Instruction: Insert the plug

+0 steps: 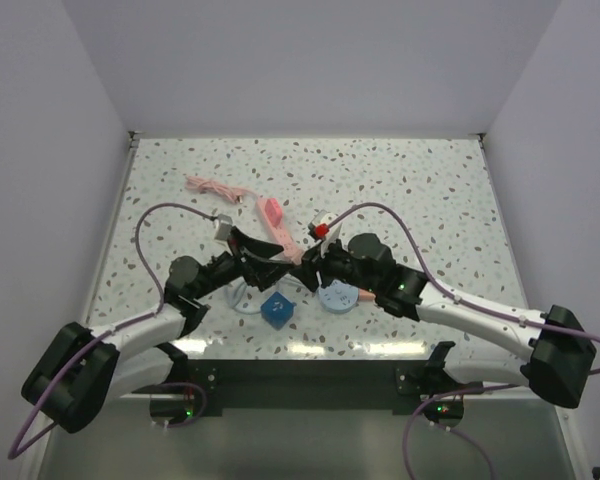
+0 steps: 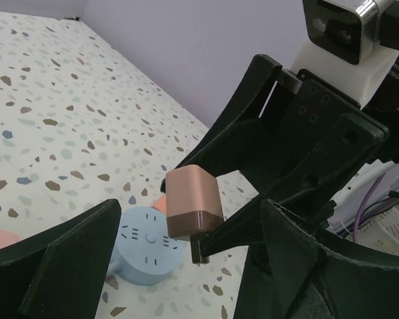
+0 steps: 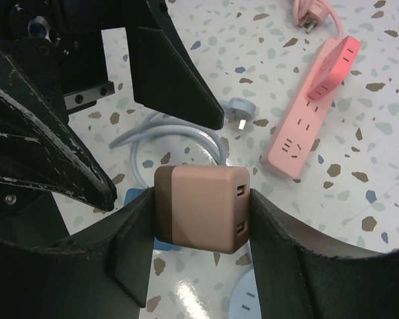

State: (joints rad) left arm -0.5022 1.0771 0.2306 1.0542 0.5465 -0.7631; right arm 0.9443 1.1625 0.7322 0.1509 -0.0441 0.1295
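Two arms meet over the middle of the speckled table [image 1: 430, 200], and I log the contents as follows. Item one, the plug cube [image 3: 199, 209]: a two-tone brown and tan block with two slots on its end face, held off the table in the right gripper [image 3: 203, 219], one finger pressed on each side face. In the left wrist view the same cube [image 2: 193, 203] hangs with a dark prong showing under its base. Item two, the left gripper [image 2: 189, 226]: jaws wide, one finger on each side of the cube with a clear gap on both sides, holding nothing. Item three, a pink power strip [image 1: 278, 225], flat on the table at 12 o'clock from the meeting point, its pink cord [image 1: 215, 187] trailing off toward 10 o'clock. Item four, a pale blue round socket [image 1: 337, 296], at about 5 o'clock from the grippers; from the left wrist it lies on the table near the cube at 8 o'clock. Item five, a small dark blue block [image 1: 278, 309], at 6 o'clock. Item six, a pale blue cable [image 3: 166, 133] looped on the table beneath the grippers, ending in a plug head [image 3: 239, 114] just beside the near end of the pink strip.
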